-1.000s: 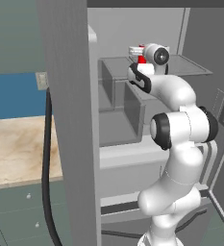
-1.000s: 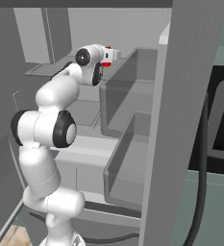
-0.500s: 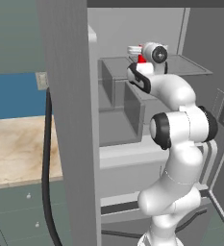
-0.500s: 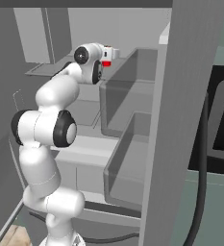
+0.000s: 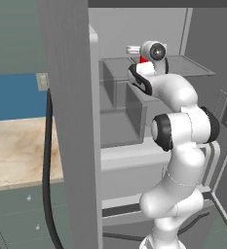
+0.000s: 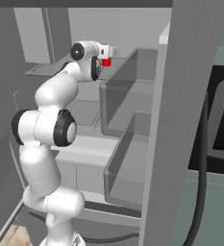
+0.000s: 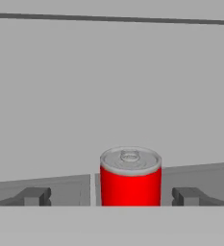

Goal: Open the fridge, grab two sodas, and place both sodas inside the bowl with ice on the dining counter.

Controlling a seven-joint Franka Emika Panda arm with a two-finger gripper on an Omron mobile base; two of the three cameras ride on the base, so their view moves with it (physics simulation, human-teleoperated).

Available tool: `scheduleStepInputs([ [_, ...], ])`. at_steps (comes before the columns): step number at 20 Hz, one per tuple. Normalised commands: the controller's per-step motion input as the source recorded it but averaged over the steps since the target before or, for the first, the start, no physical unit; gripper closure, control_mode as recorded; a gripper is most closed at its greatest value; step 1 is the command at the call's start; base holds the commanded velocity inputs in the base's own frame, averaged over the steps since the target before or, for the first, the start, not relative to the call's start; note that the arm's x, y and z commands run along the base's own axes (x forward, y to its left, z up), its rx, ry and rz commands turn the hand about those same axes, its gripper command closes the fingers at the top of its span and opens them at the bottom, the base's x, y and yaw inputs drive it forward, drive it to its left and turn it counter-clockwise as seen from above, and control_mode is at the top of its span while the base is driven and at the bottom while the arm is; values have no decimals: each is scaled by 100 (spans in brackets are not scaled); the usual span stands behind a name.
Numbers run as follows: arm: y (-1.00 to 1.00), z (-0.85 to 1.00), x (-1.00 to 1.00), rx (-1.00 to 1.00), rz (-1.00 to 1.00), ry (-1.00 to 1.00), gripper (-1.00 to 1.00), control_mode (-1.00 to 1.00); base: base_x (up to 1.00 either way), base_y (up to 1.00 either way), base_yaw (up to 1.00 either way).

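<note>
The fridge stands open, and my arm reaches onto its upper shelf. A bright red soda with a silver top stands upright on that shelf. In the base views the soda peeks out beside the white hand. My gripper is open, with one dark fingertip on each side of the can and a gap between each and the can. The bowl with ice and the dining counter are out of view.
Grey door bins hang on the open fridge door close beside the arm. A beige wall countertop over grey-green cabinets lies left of the fridge. A dark handle runs along the door.
The hand has crept a little deeper and higher into the shelf toward the red soda, which it now covers more in the left base view. The gripper stays open.
</note>
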Motion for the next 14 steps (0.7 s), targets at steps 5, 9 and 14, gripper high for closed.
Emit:
scheduleStepInputs([
  [5, -26, -12, 19, 0, 0, 3, -100, -100, 0, 0, 0],
  [9, -32, -9, 0, 1, 0, 0, -100, -100, 0, 0, 0],
  [14, -31, -6, 0, 1, 0, 0, -100, -100, 0, 0, 0],
])
